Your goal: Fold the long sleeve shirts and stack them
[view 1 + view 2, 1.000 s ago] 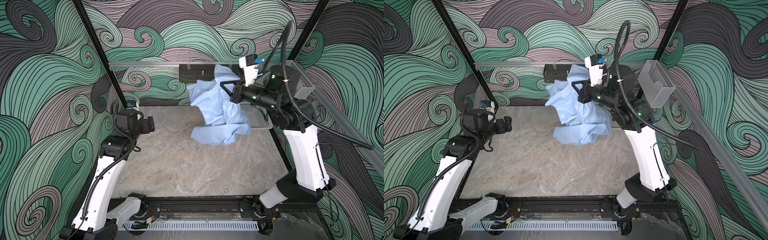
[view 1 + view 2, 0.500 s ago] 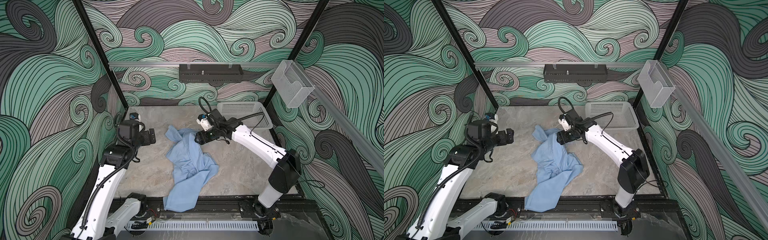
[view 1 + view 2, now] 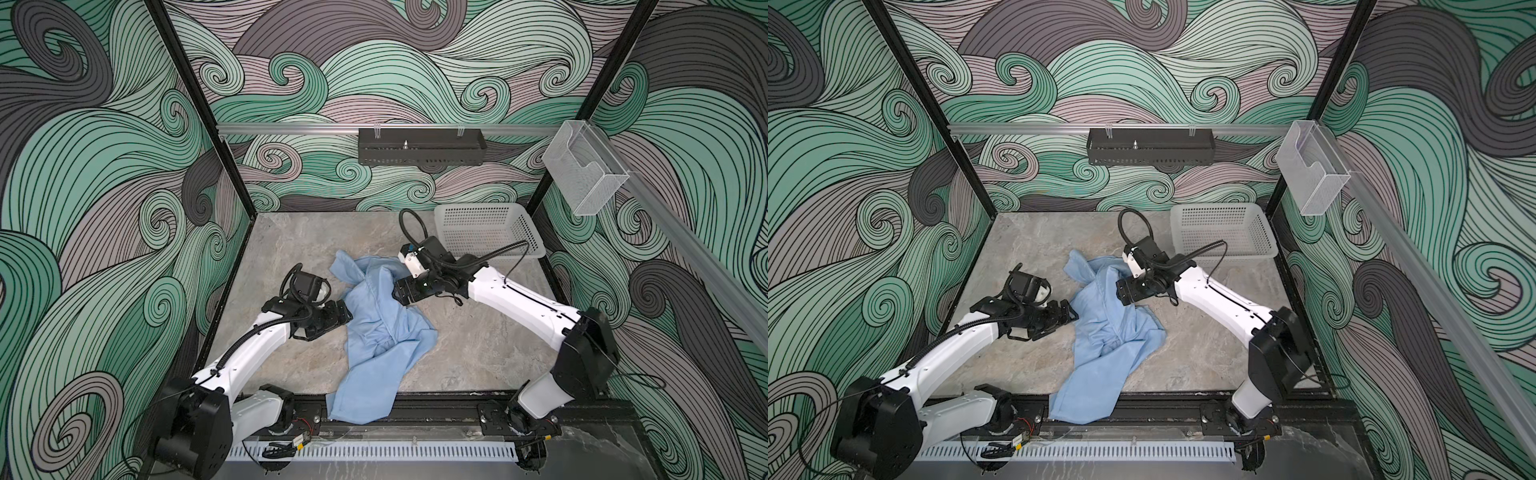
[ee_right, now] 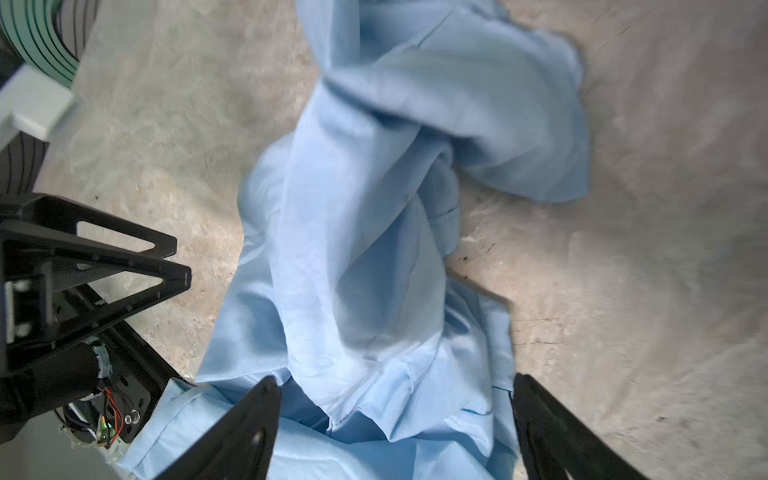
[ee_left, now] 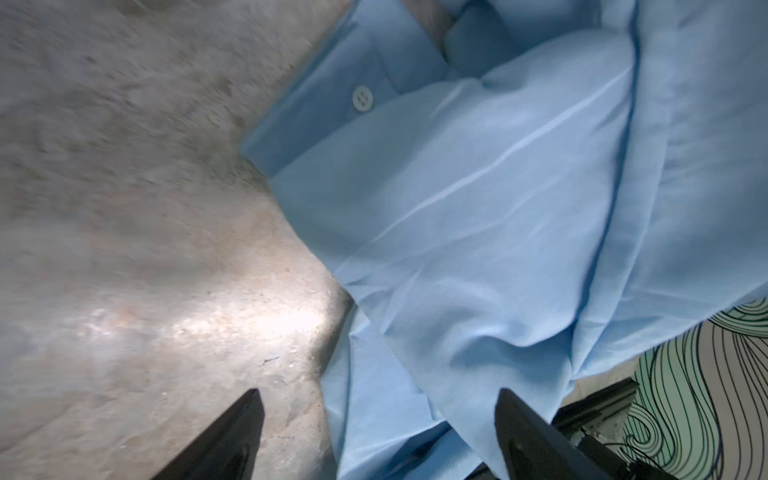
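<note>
Left gripper (image 5: 378, 392): jaws spread wide, clamping nothing. One finger hangs over bare table (image 5: 124, 249), the other over the shirt (image 5: 478, 228). A buttoned cuff (image 5: 332, 104) lies just ahead of it.

Right gripper (image 4: 395, 378): jaws also wide apart. Cloth lies below and between them, not pinched.

The shirt is crumpled on the table between my two grippers, close to both. One end trails off the table edge onto the rail (image 3: 436, 409) by my arm bases.

The basket (image 3: 486, 232) is behind my right arm, apart from the shirt.
</note>
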